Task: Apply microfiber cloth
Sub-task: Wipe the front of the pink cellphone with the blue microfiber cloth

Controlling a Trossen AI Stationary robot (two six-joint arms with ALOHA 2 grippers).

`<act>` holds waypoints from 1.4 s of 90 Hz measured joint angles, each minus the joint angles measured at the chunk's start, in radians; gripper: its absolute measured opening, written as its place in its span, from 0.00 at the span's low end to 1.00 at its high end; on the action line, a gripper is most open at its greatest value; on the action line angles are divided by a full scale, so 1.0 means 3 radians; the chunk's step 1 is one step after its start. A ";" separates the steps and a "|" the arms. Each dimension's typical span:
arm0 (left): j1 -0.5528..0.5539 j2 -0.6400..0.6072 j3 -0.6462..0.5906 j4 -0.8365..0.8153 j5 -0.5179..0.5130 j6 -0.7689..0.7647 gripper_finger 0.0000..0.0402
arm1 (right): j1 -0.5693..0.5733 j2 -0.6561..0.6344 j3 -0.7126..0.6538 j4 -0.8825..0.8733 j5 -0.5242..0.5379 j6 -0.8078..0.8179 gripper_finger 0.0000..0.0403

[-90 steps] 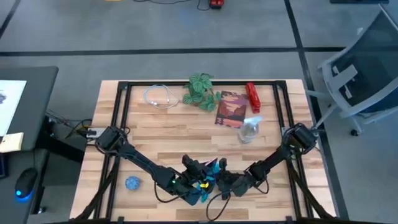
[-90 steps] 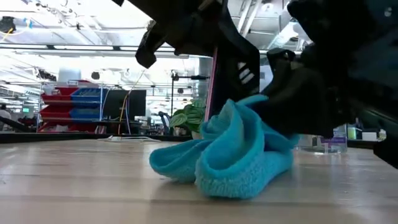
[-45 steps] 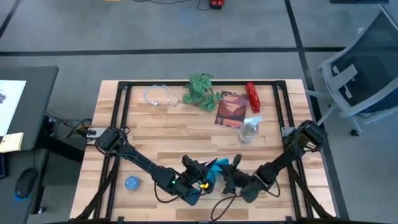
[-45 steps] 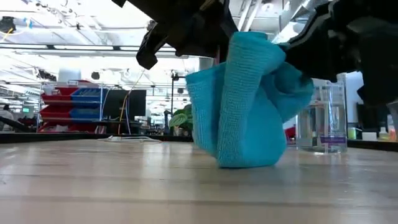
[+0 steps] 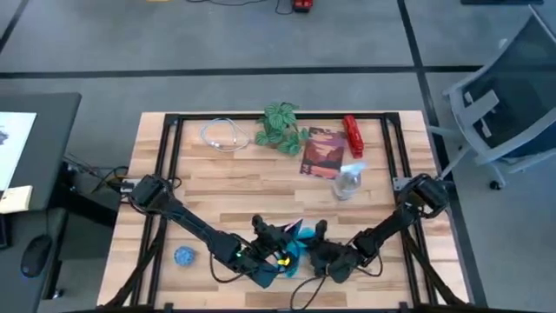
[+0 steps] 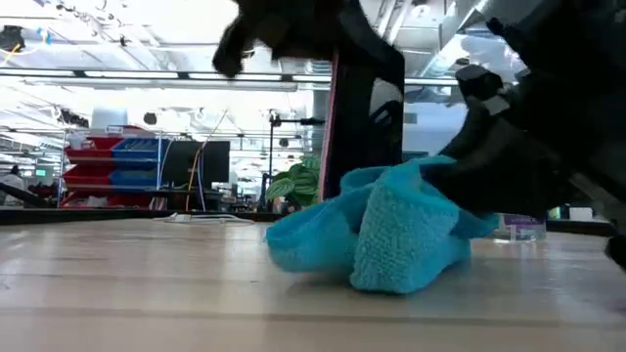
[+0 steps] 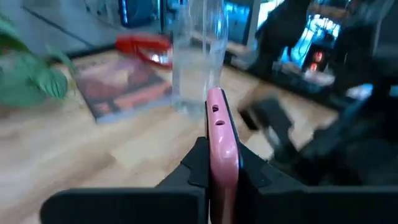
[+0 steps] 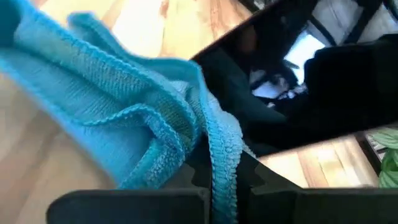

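Lighting: overhead, even and bright on my worktop (image 5: 226, 187) in the high view; shadows soft and short. Low view: strongly backlit by ceiling strip lights, my arms reduced to black silhouettes, the microfiber cloth (image 6: 377, 235) well lit and fairly crisp, the room behind hazy. Left wrist view: motion blur in the background, pink phone edge (image 7: 219, 146) fairly sharp. Right wrist view: cloth weave sharp, glossy dark surface behind it carrying reflections

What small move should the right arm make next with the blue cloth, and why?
Probably raise the microfiber cloth against the phone screen. The right gripper pinches the cloth, which sags on the table, while the left gripper holds the phone upright beside it.
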 joint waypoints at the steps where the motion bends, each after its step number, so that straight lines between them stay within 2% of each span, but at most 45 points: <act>1: -0.0002 -0.0012 0.0002 0.0020 -0.0012 0.0032 0.02 | 0.0014 -0.0013 -0.0002 -0.0027 0.0000 0.0017 0.00; 21: -0.0031 -0.0159 0.0001 0.0333 -0.0101 0.0633 0.02 | 0.0269 -0.0259 -0.0003 -0.0440 -0.0027 0.0426 0.01; 36: -0.0036 -0.0171 0.0001 0.0374 -0.0087 0.0732 0.02 | 0.0402 -0.0462 -0.0003 -0.0707 -0.0050 0.0560 0.07; 52: -0.0036 -0.0171 0.0001 0.0378 -0.0081 0.0730 0.02 | 0.0592 -0.0846 -0.0003 -0.1285 -0.0160 0.0844 0.23; 70: -0.0035 -0.0171 0.0001 0.0402 -0.0056 0.0676 0.02 | 0.0787 -0.1353 -0.0002 -0.2108 -0.0796 0.1444 0.45; 80: -0.0035 -0.0171 0.0001 0.0609 0.0102 0.0642 0.02 | 0.0874 -0.1596 -0.0002 -0.2316 -0.1140 0.1611 0.55; 90: -0.0035 -0.0171 0.0001 0.0982 0.0484 0.0820 0.02 | 0.0979 -0.1803 -0.0001 -0.2337 -0.1307 0.1590 0.60; 99: -0.0035 -0.0172 0.0001 0.1356 0.0916 0.1080 0.02 | 0.1095 -0.1960 0.0002 -0.2351 -0.1261 0.1587 0.60; 106: -0.0035 -0.0172 0.0001 0.1561 0.1124 0.1242 0.02 | 0.1184 -0.2059 0.0002 -0.2347 -0.1160 0.1585 0.59; 116: -0.0035 -0.0174 0.0001 0.1699 0.1275 0.1393 0.02 | 0.1314 -0.2114 0.0004 -0.2332 -0.0928 0.1580 0.57; 126: -0.0018 -0.0174 0.0001 0.1704 0.1285 0.1405 0.03 | 0.1377 -0.2079 0.0004 -0.2220 -0.0817 0.1576 0.55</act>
